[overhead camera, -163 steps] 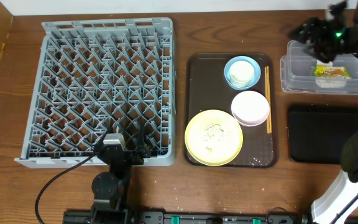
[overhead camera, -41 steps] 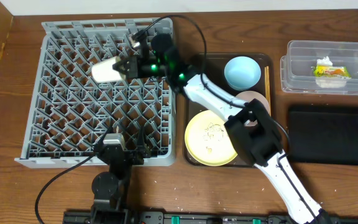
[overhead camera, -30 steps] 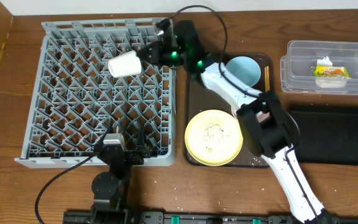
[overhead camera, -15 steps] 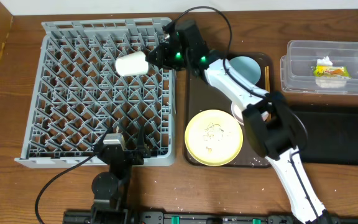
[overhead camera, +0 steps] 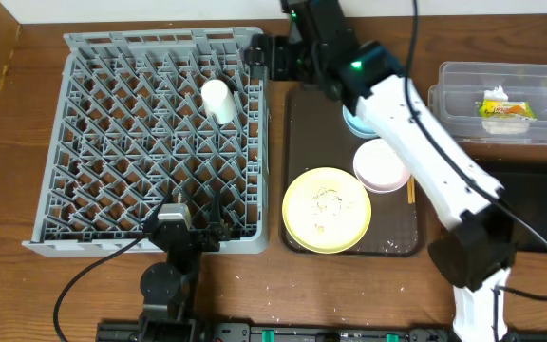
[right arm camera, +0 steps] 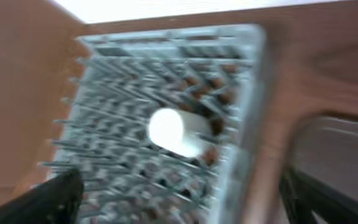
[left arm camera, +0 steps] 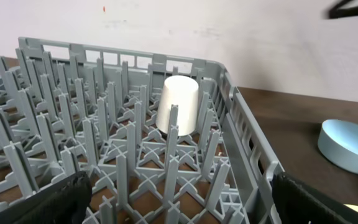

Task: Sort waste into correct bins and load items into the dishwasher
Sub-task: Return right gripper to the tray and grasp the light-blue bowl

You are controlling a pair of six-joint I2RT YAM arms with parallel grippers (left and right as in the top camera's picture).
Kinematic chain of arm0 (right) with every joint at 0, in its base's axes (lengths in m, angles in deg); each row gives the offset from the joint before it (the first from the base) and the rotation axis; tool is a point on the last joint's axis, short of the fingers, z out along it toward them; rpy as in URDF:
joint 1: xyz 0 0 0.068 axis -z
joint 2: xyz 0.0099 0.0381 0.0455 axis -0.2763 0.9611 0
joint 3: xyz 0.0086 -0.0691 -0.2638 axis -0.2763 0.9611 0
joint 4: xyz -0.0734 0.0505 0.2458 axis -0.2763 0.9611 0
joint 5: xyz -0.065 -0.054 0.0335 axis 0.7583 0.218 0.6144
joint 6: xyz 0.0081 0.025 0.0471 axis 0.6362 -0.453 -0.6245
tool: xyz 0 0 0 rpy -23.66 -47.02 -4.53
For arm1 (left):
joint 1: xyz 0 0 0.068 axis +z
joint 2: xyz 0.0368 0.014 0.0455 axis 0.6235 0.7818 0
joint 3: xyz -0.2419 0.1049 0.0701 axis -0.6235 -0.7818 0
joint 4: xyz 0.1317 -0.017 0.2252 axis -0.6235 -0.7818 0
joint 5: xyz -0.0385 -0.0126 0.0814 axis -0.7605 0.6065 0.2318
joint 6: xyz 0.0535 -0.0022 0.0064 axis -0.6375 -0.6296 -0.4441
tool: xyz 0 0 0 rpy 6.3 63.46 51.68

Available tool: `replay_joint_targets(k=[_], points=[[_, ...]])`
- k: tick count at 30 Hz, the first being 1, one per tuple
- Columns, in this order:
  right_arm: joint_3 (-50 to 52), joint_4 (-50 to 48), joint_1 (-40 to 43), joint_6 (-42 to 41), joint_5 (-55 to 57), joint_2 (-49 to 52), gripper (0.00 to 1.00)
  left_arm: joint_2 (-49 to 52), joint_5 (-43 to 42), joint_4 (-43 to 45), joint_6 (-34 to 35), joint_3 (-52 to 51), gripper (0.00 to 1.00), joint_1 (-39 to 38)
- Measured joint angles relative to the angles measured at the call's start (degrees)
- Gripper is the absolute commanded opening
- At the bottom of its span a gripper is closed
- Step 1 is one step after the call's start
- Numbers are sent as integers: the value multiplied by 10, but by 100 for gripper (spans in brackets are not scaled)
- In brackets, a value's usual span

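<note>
One item of five is racked, we judge: the small white cup (overhead camera: 219, 100) stands mouth-down among the pegs of the grey dish rack (overhead camera: 160, 38), just ahead of the right gripper (overhead camera: 266, 59). That gripper hangs over the rack's tray-side wall, fingers spread wide, nothing between them. Behind that gripper, under its arm, the brown tray (overhead camera: 302, 133) carries what's left to load: light blue bowl (left arm camera: 350, 146), pink-white bowl (overhead camera: 381, 163), yellow plate (overhead camera: 345, 228) with rice grains (overhead camera: 323, 201) on it, and chopsticks (overhead camera: 410, 195) mostly hidden by the arm. Further back, the clear tub (overhead camera: 463, 128) holds the crumpled paper and wrapper (overhead camera: 506, 108), so we count that waste sorted. No grains show in the black bin (overhead camera: 539, 209) next to it. At the rack's front edge, near its tray-side corner, the left gripper (overhead camera: 195, 214) sits spread and holding nothing.
</note>
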Motion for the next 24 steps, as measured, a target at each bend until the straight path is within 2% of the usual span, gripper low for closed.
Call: replay_joint_targets(k=[4,6,8,10,15,17,21,24], points=[[0,94,10,7,88,-12,97,0,0,0,0,0,94,0],[2,133,28,12,126,-8,87,0,0,0,0,0,94,0],[6,148,43,16,150,-4,72,0,0,0,0,0,94,0],[11,154,57,17,172,2,63,0,0,0,0,0,94,0],[31,149,76,18,208,43,62,0,0,0,0,0,94,0],[39,148,78,19,213,68,54,0,0,0,0,0,94,0],[47,149,82,20,211,123,49,0,0,0,0,0,94,0],[51,149,82,22,201,156,32,0,0,0,0,0,94,0]])
